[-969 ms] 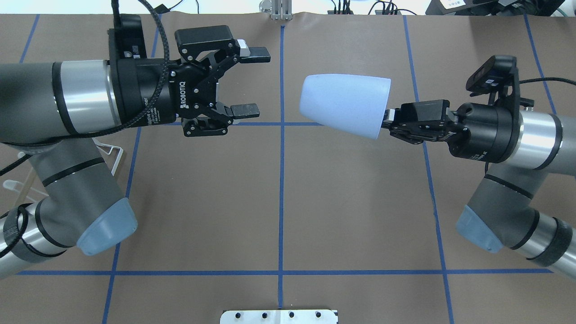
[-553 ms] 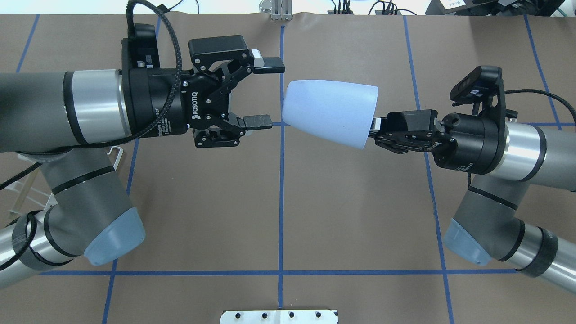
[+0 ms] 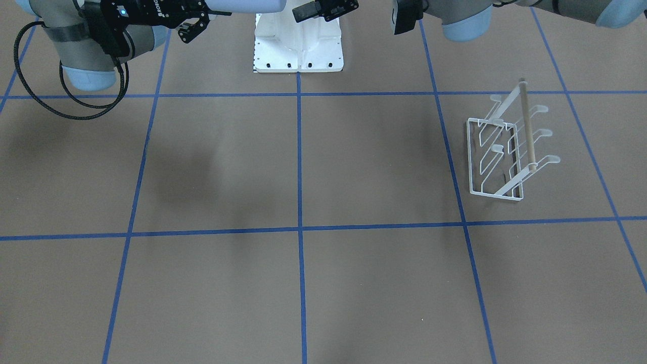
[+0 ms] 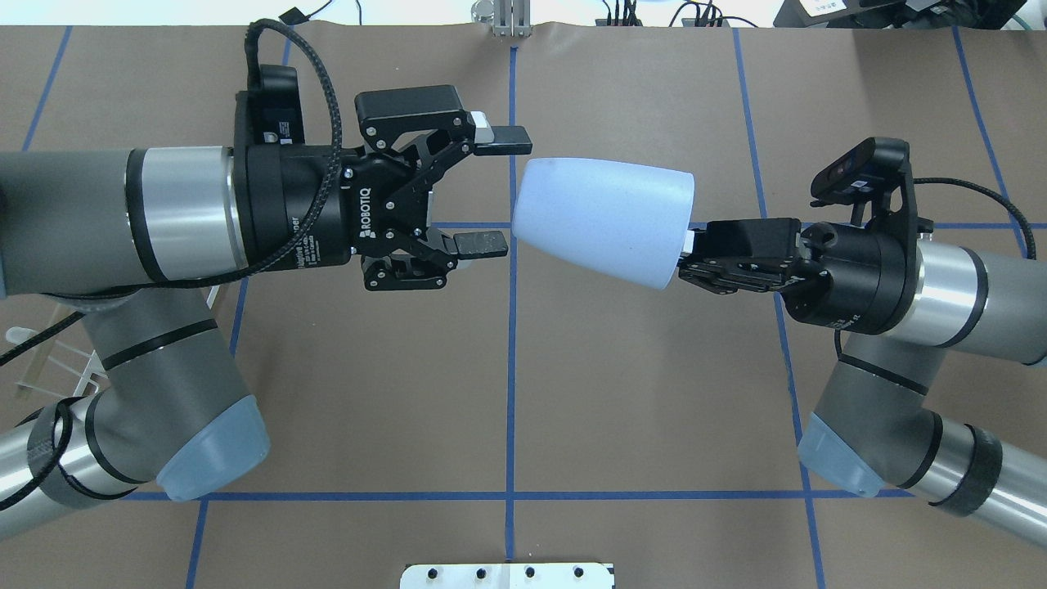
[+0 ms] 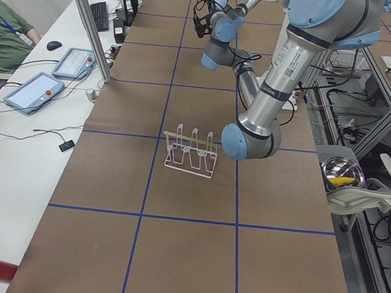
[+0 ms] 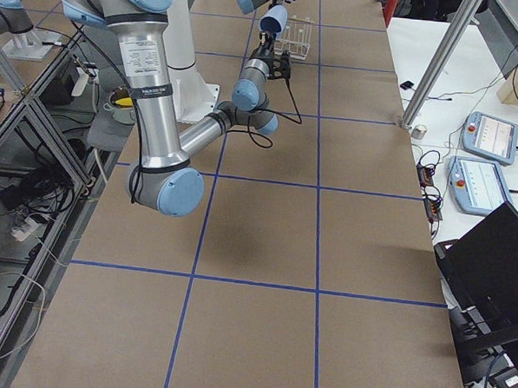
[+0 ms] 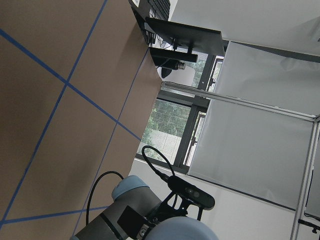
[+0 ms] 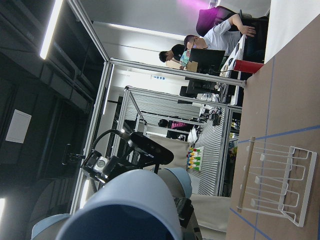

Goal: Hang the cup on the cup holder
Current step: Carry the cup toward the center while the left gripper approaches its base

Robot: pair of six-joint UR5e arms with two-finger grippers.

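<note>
The light blue-grey cup (image 4: 605, 221) is held sideways in the air above the table's middle, its base toward my left arm. My right gripper (image 4: 694, 249) is shut on its rim. My left gripper (image 4: 505, 196) is open, with one fingertip (image 4: 514, 150) above the cup's base and the other below it, almost touching. The cup also shows in the right wrist view (image 8: 125, 210) and the exterior right view (image 6: 273, 21). The white wire cup holder (image 3: 505, 151) with its wooden rod stands on the table on my left side (image 5: 192, 151). In the overhead view it is mostly hidden under my left arm.
The white robot pedestal (image 3: 298, 45) sits at the table's near edge (image 4: 507, 575). Blue tape lines grid the brown table. A metal post (image 5: 90, 27) and an operators' table with tablets (image 5: 33, 90) stand along the far side.
The two arms have come together. My left gripper moved right, still open. My right gripper brought the cup left, so the gap between them has closed.
</note>
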